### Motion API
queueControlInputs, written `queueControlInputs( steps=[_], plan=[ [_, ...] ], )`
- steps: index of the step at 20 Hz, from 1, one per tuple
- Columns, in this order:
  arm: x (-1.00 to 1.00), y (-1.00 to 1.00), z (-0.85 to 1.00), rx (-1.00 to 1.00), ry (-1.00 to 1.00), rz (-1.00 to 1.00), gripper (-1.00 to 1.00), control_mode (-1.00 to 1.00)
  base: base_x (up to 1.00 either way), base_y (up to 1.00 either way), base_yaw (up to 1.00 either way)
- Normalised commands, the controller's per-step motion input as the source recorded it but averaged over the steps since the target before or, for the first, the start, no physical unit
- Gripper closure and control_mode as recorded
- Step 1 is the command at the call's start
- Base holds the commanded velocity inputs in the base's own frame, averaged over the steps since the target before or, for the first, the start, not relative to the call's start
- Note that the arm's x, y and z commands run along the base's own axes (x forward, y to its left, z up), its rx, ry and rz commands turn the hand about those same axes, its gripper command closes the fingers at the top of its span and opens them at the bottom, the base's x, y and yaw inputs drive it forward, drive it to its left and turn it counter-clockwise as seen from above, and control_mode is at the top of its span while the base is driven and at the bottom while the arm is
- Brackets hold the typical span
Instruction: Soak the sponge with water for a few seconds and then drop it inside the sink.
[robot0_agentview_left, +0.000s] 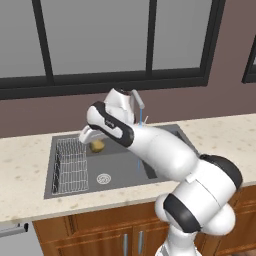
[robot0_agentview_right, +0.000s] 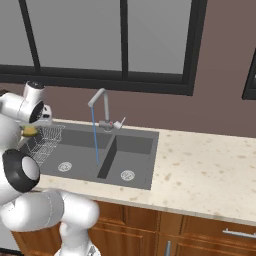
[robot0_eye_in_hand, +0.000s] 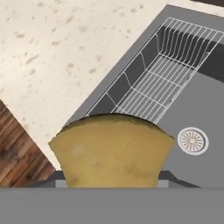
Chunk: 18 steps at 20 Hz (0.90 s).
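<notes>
My gripper (robot0_agentview_left: 93, 143) is clamped on the sponge (robot0_eye_in_hand: 112, 151), which I hold above the left basin of the sink (robot0_agentview_right: 80, 140), beside the wire rack (robot0_eye_in_hand: 153, 85) and off the basin floor. I judge the soak not yet begun: the water (robot0_agentview_right: 94, 135) falls from the faucet (robot0_agentview_right: 98, 102) well to one side of the sponge, near the divider between basins. The next move calls for carrying the sponge sideways under that stream, keeping the grip firm. Below me sits a round drain (robot0_eye_in_hand: 193, 141). Farther off, the rack's raised wires and the faucet's spout could snag my hand; the speckled counter (robot0_agentview_right: 210, 170) lies beyond.
</notes>
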Motion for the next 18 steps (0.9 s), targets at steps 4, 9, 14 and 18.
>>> queueControlInputs(
  steps=[4, 9, 14, 18],
  plan=[
    [0.0, -0.39, 0.15, -0.02, -0.13, 0.02, 1.0, -1.0, 0.0, 0.0, 0.0],
    [0.0, -0.37, 0.04, -0.05, -0.07, 0.0, 1.0, -1.0, 0.0, 0.0, 0.0],
    [0.0, -0.15, 0.0, -0.07, -0.01, -0.07, 1.0, -1.0, 0.0, 0.0, 0.0],
    [0.0, 0.0, 0.0, -0.09, 0.04, -0.13, 1.0, -1.0, 0.0, 0.0, 0.0]
  ],
)
